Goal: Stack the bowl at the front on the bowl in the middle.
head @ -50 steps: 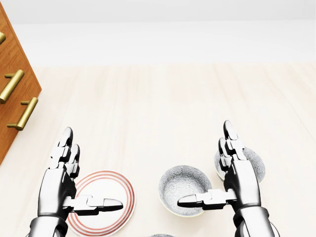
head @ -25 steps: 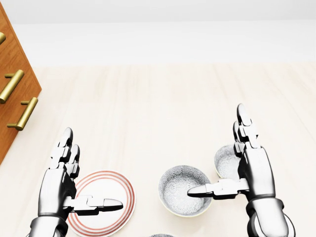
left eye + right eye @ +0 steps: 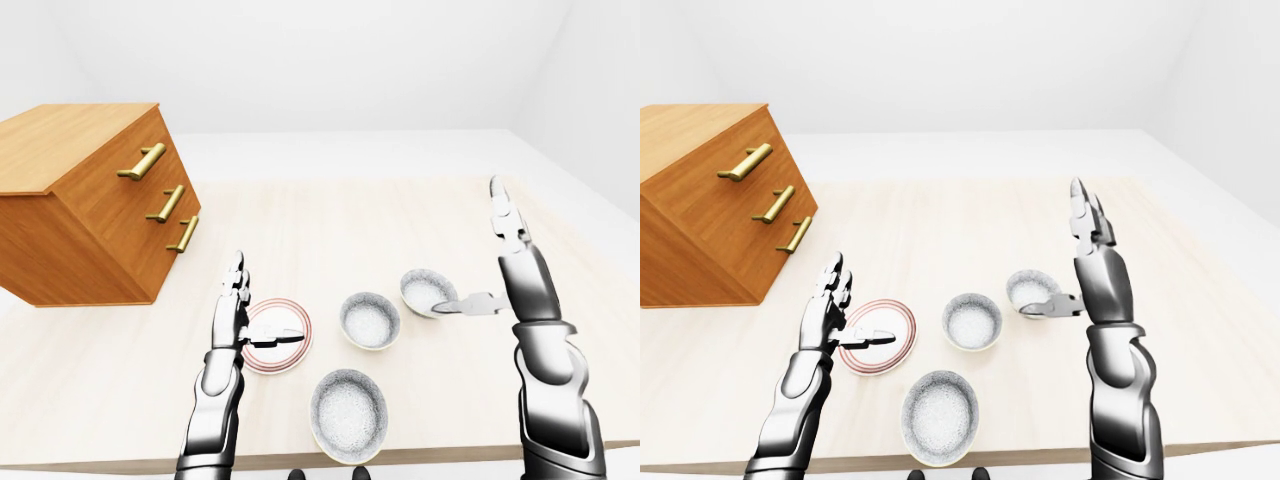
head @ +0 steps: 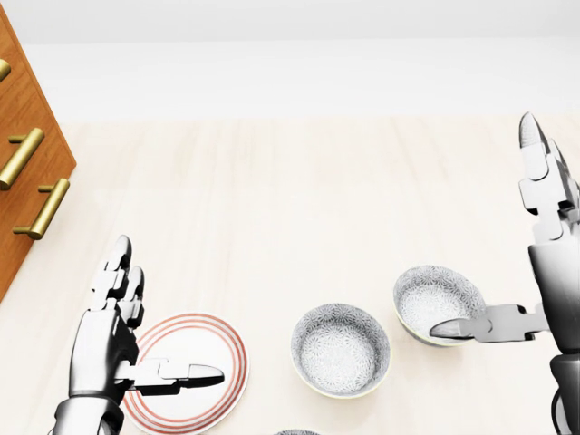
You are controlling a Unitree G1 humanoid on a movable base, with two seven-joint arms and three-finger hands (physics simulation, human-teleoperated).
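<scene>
On the table [image 3: 400, 220], the front bowl [image 3: 348, 415] and middle bowl [image 3: 369, 320] sit apart, empty.

Speckled front bowl [image 3: 348, 415] upright low in left-eye view; matching middle bowl [image 3: 369, 320] above it, apart, seemingly empty.

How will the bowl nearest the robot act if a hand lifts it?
The front bowl looks stiff and ceramic-like, so it probably keeps shape but could chip. Its smooth round sides may be slippery. Wide and low, it likely won't tip.
</scene>
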